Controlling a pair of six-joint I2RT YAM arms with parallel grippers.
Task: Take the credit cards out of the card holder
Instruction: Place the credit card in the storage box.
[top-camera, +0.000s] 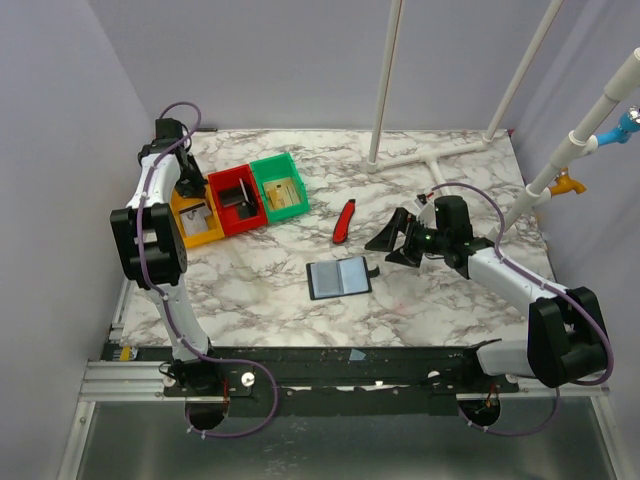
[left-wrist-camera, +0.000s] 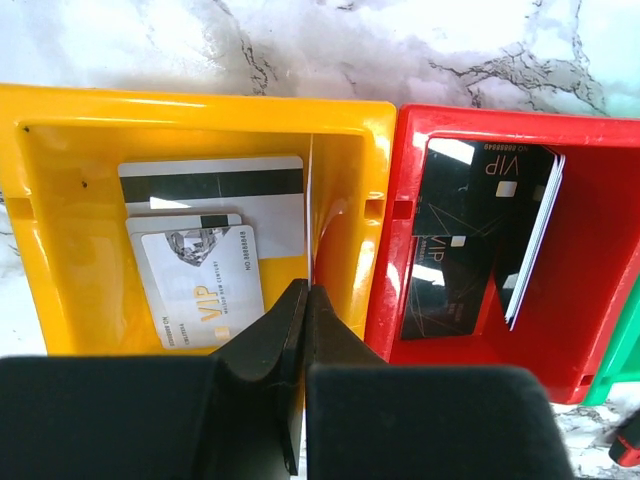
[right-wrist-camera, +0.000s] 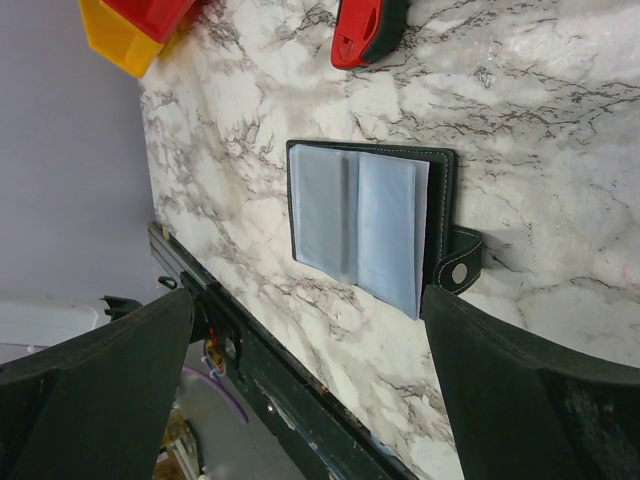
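One card holder (right-wrist-camera: 365, 215) near right gripper (right-wrist-camera: 308, 300)

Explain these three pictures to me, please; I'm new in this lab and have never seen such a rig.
Two robot arms are bolted at the near edge of a white marble-patterned table. One camera looks down from above; the other two sit on the wrists.

From above you see a small black bifold card holder lying open, a red-and-black elongated tool, and three plastic bins.

The left wrist view shows the left end effector closed over the orange plastic bin, which holds silvery cards. Black cards lean in the red plastic bin. Next comes the green plastic bin. Whether anything is pinched, I cannot tell.

The right end effector is open and empty, pointed toward the holder, whose bluish-grey pockets show no card.
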